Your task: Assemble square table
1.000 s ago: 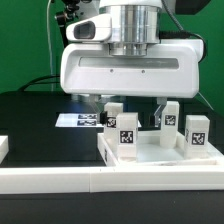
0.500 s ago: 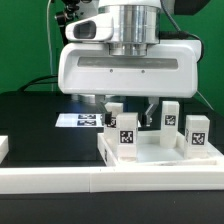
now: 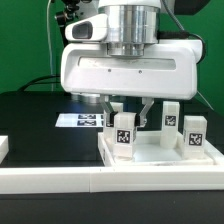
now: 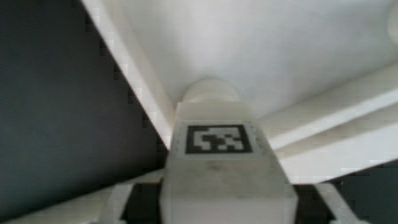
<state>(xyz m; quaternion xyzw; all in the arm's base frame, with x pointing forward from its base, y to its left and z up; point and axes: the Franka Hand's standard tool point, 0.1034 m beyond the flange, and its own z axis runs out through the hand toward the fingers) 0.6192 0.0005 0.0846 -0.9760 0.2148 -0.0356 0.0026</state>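
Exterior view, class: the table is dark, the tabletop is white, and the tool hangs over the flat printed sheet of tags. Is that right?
Not quite. The exterior view shows the tool over the white tabletop, its fingers either side of a tagged leg. The printed sheet lies farther back on the dark table, towards the exterior view's left.

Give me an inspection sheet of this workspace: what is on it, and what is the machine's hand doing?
Surface: black table, white border rail along the front.
Job's things: white tabletop carrying four upright tagged legs.
Clutter: marker board lying flat behind.
End effector: fingers on either side of the nearest leg; a firm grip cannot be told.
Cables: some seen behind the arm.
Surroundings: green backdrop.
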